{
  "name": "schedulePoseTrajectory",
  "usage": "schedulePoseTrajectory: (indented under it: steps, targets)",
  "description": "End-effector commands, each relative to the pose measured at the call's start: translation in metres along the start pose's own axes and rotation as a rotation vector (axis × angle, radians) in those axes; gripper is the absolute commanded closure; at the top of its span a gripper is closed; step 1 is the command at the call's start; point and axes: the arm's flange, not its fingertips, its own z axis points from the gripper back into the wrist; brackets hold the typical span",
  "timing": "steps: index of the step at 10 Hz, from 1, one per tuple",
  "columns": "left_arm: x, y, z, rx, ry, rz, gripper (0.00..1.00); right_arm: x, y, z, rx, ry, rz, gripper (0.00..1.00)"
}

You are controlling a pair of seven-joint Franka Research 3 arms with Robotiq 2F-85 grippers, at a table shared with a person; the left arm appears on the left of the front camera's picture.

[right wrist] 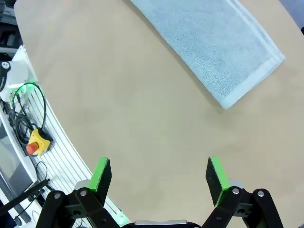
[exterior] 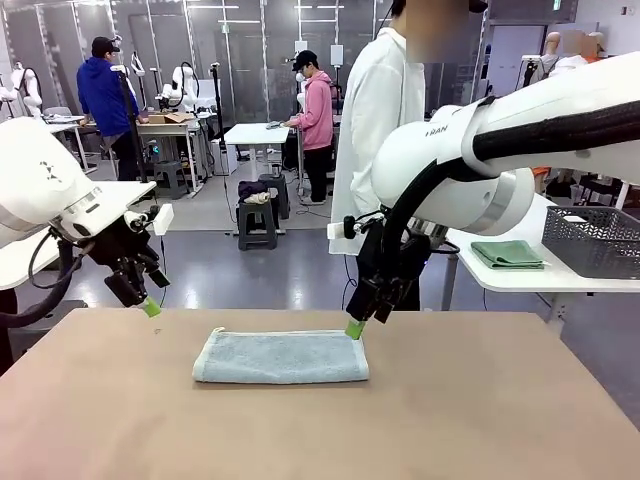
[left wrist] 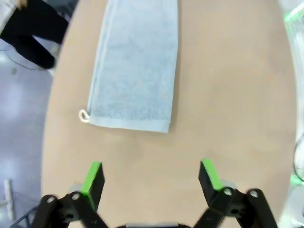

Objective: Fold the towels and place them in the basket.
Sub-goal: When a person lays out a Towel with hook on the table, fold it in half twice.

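Pale blue-grey terry cloth, folded into a long flat rectangle, makes up the one towel [exterior: 281,357] lying in the middle of the light brown table [exterior: 500,420]. How many layers it has is hard to tell. The right wrist view shows stacked hems at the end of the towel [right wrist: 213,47], while its other end runs out past the top of the picture. In the left wrist view the towel [left wrist: 135,71] is likewise cut off at the top, and a small cord loop [left wrist: 84,115] sticks out from one near corner.

The left gripper [exterior: 148,302] hangs above the table's far left part, apart from the towel, with its jaws spread wide. Its green-padded fingers [left wrist: 93,176] frame bare tabletop around the left gripper [left wrist: 152,176].

The right gripper [exterior: 355,327] is also spread wide and holds nothing. In the front view its green tip lines up with the towel's far right corner, and contact cannot be judged from there. Its second finger is hard to separate from the first. The wrist view shows bare table between the right gripper [right wrist: 159,176] and the cloth.

The dark grey mesh-sided plastic basket [exterior: 592,240] stands on a white side table [exterior: 500,279] at the right. It is cut by the picture's edge and its inside cannot be seen. A folded green cloth [exterior: 507,253] lies just beside it.

A person in a white coat [exterior: 375,120] stands behind the right arm, partly covered by it. Past the table edge in the right wrist view sit a yellow emergency-stop button [right wrist: 35,142] and dark cables [right wrist: 21,121].
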Motion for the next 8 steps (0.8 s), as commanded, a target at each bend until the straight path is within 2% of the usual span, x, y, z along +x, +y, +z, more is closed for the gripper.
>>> schedulePoseTrajectory:
  steps: [1, 2, 3, 4, 5, 7, 8]
  targets:
    - [-0.014, 0.005, -0.004, -0.04, -0.075, 0.004, 0.0, 0.002, -0.006, 0.0, -0.069, 0.013, 0.021, 0.0]
    - [-0.02, 0.008, -0.005, -0.053, -0.12, 0.014, 0.0, 0.002, -0.006, 0.0, -0.069, 0.013, 0.021, 0.0]
    - [-0.028, 0.01, -0.008, -0.053, -0.16, 0.033, 0.0, 0.0, -0.001, 0.0, -0.017, 0.006, 0.01, 0.0]
    - [-0.035, 0.012, -0.01, -0.06, -0.189, 0.045, 0.0, 0.006, 0.002, -0.012, 0.002, -0.02, -0.076, 0.0]
    - [-0.041, 0.013, -0.011, -0.057, -0.219, 0.035, 0.0, 0.011, 0.008, -0.02, 0.032, -0.059, -0.25, 0.0]
    - [-0.05, 0.015, -0.011, -0.059, -0.251, 0.02, 0.0, 0.009, 0.022, -0.023, -0.033, -0.123, -0.591, 0.0]
    - [-0.053, 0.017, -0.011, -0.06, -0.257, 0.016, 0.0, 0.009, 0.024, -0.027, -0.104, -0.139, -0.77, 0.0]
